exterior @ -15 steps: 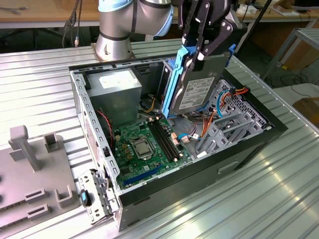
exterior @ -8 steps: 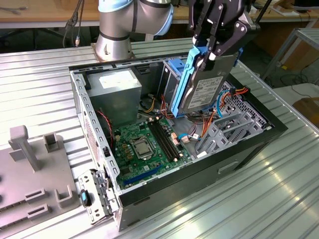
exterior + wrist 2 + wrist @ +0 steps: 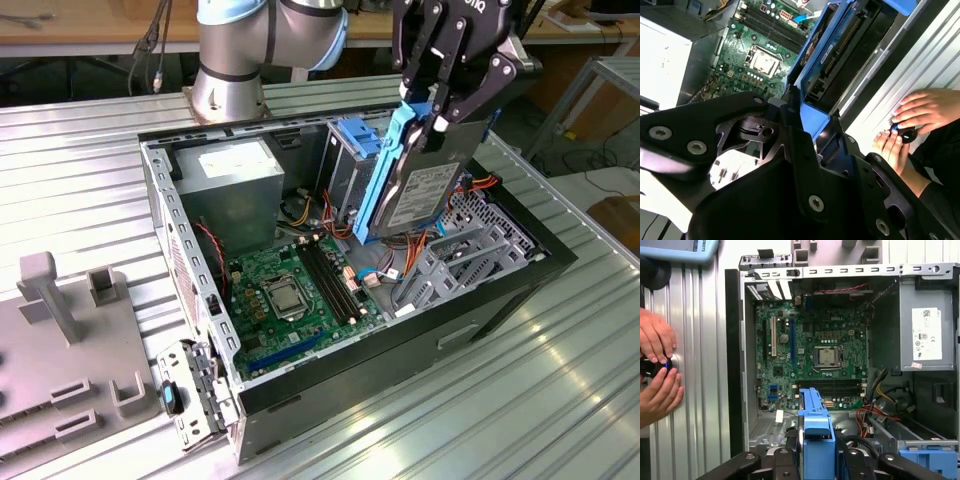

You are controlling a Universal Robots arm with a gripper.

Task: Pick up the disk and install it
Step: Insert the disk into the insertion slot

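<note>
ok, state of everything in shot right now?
disk, held tilted on edge over the case, not yet seated.
gripper, shut on the disk's blue frame.
computer case, lying on its side, side panel off.
processor, bare, no cooler on it.
hands, resting on a small black object beside the case.

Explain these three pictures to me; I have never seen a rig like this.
The machine is a robot arm standing on a ribbed metal table. The exterior view comes from a camera off the arm; the two wrist views come from cameras riding on it. On the table lies an open computer case with a green circuit board and a grey metal box inside. The pincer is shut on the disk, a hard drive in a blue frame, held on edge over the case. A person's hands are at the table beside the case.
</note>
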